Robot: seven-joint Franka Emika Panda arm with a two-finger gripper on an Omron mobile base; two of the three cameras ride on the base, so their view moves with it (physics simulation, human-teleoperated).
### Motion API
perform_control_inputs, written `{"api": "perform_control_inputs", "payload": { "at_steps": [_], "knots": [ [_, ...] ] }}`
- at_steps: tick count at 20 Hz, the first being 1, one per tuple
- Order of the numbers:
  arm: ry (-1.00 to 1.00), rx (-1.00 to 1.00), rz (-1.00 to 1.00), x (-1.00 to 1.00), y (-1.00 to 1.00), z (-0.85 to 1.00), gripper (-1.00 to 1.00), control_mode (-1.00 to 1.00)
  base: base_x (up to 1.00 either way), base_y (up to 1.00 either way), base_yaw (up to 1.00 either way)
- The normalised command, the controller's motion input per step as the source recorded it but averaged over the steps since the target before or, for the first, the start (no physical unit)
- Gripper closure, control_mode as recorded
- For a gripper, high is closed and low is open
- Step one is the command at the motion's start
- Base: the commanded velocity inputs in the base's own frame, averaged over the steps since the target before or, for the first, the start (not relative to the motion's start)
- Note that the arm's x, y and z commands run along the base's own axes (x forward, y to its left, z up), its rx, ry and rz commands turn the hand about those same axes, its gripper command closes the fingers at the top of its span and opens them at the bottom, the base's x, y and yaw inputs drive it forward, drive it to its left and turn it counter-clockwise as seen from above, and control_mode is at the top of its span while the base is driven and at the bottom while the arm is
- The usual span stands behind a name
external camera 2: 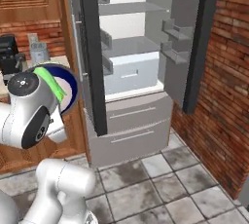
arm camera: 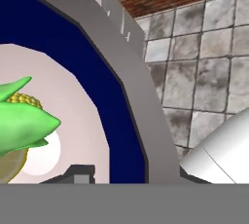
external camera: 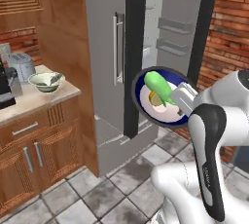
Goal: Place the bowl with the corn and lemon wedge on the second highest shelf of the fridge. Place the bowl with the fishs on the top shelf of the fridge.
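One blue-rimmed round bowl (external camera: 146, 102) with a pale centre rides up in the air on the gripper (external camera: 182, 102), tipped nearly on edge, just in front of the open grey fridge (external camera 2: 131, 47). Green-husked corn (external camera: 159, 87) and a yellow lemon wedge (external camera: 156, 100) sit inside it. Jaws look clamped on the bowl's right rim. Far left, a pale green bowl (external camera: 46, 82) rests on the wooden counter (external camera: 34, 99).

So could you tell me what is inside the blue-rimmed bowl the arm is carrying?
Inside the blue-rimmed bowl, an ear of corn in its green husk lies over a yellowish lemon wedge. Most of the wedge is covered by the husk.
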Motion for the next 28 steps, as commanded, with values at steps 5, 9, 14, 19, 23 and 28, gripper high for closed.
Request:
{"api": "perform_control_inputs", "payload": {
  "at_steps": [5,9,14,19,23,28],
  "knots": [
    [0.00,0.00,0.00,0.00,0.00,0.00,1.00,1.00,0.52,-1.00,0.00],
    [0.00,0.00,0.00,0.00,0.00,0.00,1.00,1.00,0.69,-1.00,0.14],
    [0.00,0.00,0.00,0.00,0.00,0.00,1.00,1.00,0.51,-0.91,0.35],
    [0.00,0.00,0.00,0.00,0.00,0.00,1.00,1.00,0.35,-0.47,0.52],
    [0.00,0.00,0.00,0.00,0.00,0.00,1.00,1.00,0.46,-0.32,0.41],
    [0.00,0.00,0.00,0.00,0.00,0.00,1.00,1.00,0.74,-0.05,0.20]
  ]
}}
